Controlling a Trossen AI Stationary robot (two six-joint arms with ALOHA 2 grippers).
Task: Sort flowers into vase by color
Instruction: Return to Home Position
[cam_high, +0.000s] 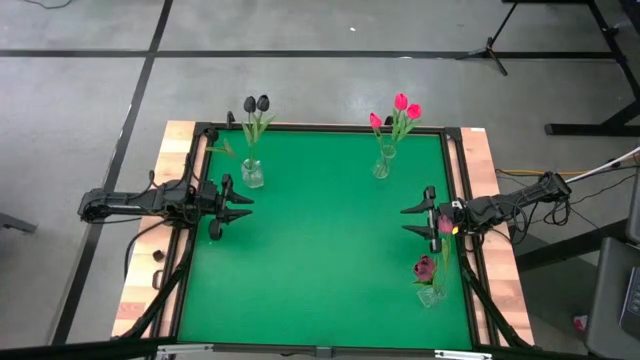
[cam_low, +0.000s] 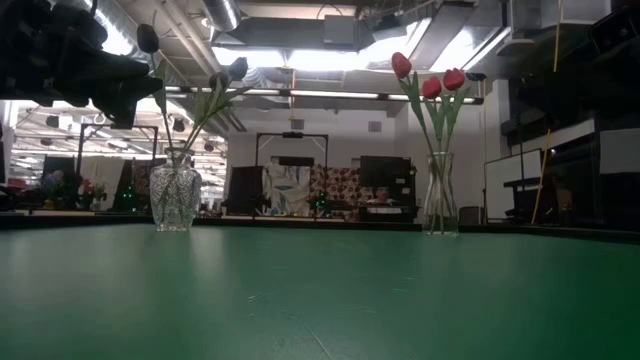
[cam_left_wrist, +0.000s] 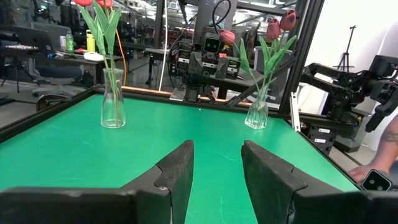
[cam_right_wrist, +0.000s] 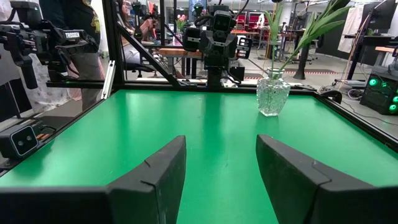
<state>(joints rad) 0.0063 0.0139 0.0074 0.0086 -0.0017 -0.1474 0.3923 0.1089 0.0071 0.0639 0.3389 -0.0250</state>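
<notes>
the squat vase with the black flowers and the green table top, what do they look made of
The squat clear vase looks like pressed or cut glass: see-through, with a faceted, glinting pattern. The green table top looks like a smooth matte mat with a faint sheen; rubber or vinyl, I cannot tell.

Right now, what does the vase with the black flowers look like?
The vase is clear glass with a bumpy cut pattern, a round belly and a narrow neck. It stands upright on the green mat, near the far left corner. Black tulips on green stems lean out of it. The open left tool is close by, not touching.
</notes>
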